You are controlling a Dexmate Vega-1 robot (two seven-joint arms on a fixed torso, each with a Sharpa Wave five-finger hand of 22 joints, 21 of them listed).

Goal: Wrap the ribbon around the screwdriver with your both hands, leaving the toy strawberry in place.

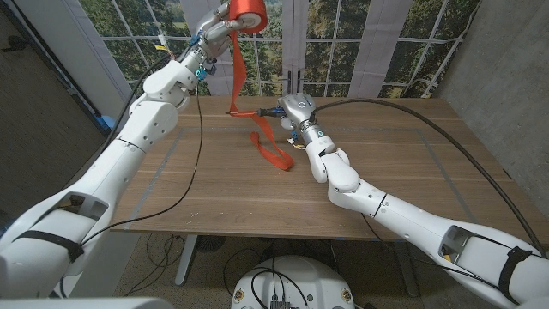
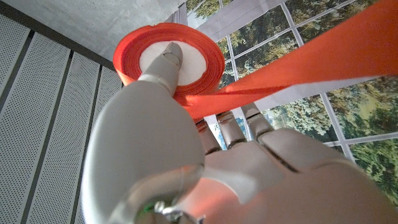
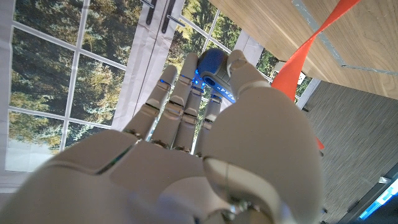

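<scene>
Ribbon spool [image 1: 249,15] pinched high above the table's far edge by the left hand [image 1: 216,33], with the orange ribbon [image 1: 236,73] dropping steeply to the screwdriver [image 1: 253,112], gripped at its blue handle by the right hand [image 1: 292,110] well above the wooden table [image 1: 403,163]; shaft lying level, tip pointing toward the robot's left, loose tail [image 1: 273,153] trailing onto the tabletop. Next turn likely hinging on that steep line, spool well above and roughly in line with the shaft. Thumb pressed on the spool's white core clear from the left wrist camera; blue handle [image 3: 214,65] inside the curled fingers clear from the right wrist camera; toy strawberry not made out.
</scene>
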